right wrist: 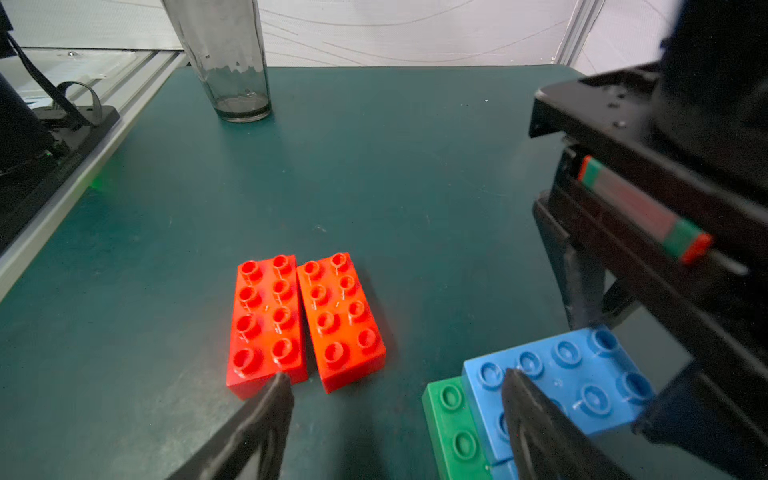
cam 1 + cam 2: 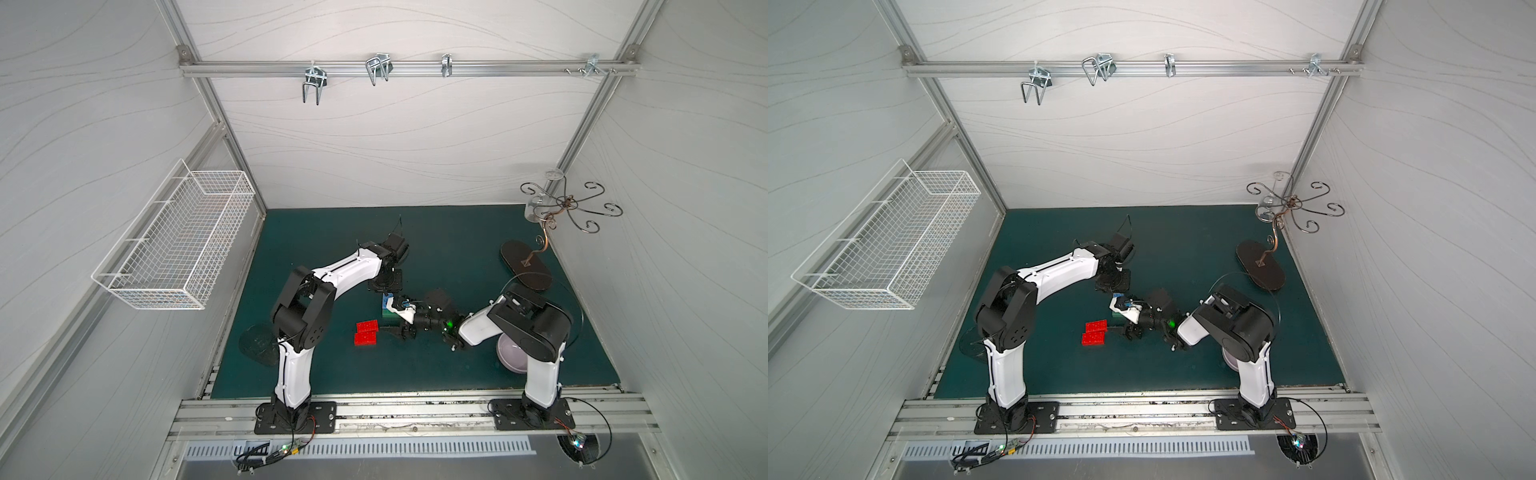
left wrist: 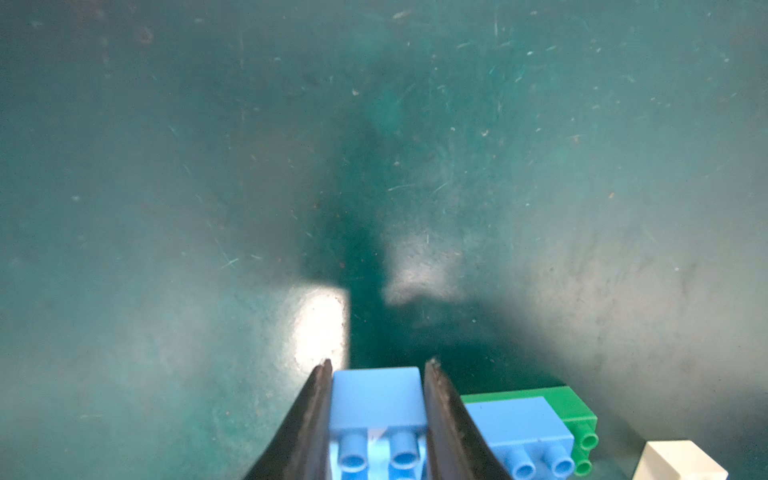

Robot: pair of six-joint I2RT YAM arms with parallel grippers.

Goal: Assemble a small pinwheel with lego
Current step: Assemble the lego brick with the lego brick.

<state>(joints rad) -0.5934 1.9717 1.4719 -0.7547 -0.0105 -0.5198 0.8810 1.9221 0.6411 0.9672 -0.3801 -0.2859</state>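
My left gripper (image 3: 377,363) is shut on a blue lego brick (image 3: 376,395), studs up. Right beside it a second blue brick (image 3: 519,424) lies on a green brick (image 3: 575,409), and a white brick (image 3: 681,461) shows at the picture's edge. In both top views this stack (image 2: 387,309) (image 2: 1118,318) sits mid-table under the left gripper (image 2: 386,295). Two red bricks (image 1: 266,324) (image 1: 340,320) lie side by side on the mat, also visible from above (image 2: 366,331). My right gripper (image 1: 397,376) is open and holds nothing, low between the red pair and the blue-on-green stack (image 1: 561,374). No finished pinwheel is in view.
A tall empty glass (image 1: 232,62) stands near the table's left edge. A lilac bowl (image 2: 509,353) sits behind the right arm. A metal hook stand on a dark oval base (image 2: 525,264) is at the back right. A white wire basket (image 2: 178,245) hangs on the left wall.
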